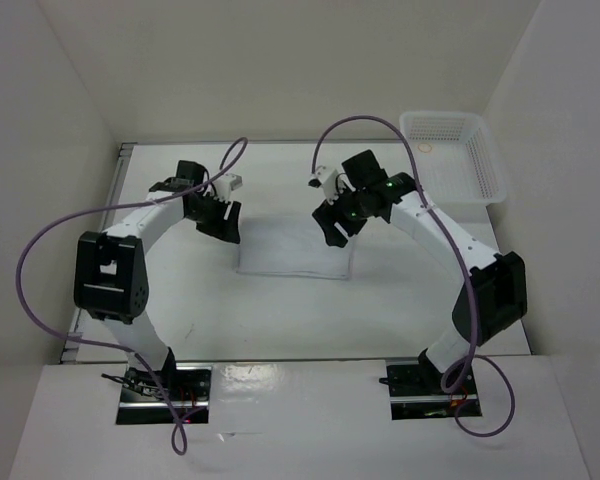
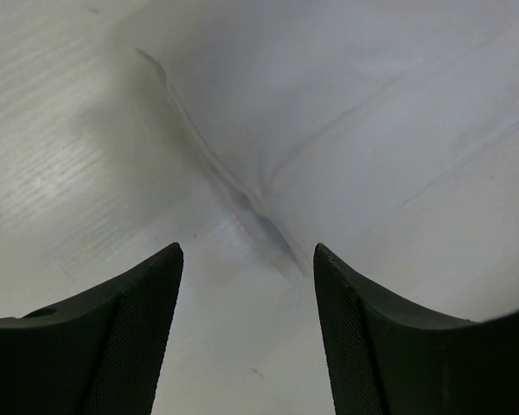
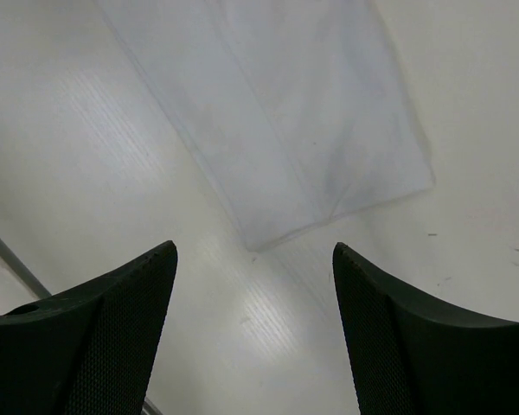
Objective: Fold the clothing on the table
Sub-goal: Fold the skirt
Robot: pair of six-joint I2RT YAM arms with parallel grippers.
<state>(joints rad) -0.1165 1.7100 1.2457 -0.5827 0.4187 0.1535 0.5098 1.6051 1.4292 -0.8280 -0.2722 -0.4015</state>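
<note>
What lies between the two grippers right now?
Only the clothing, flat on the table, lies between the left gripper and the right gripper. The top view shows this.

Top view: clothing (image 1: 295,250) far corners hidden behind left gripper (image 1: 223,224) and right gripper (image 1: 333,228); jaw gaps too small to read there. Left wrist: clothing runs off top, right edges. Right wrist: clothing cut by top edge

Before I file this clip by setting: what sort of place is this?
Probably a robot lab test cell: white walls box in the table, left arm and right arm are bolted at its near edge, and the clothing and a mesh basket lie there.
</note>
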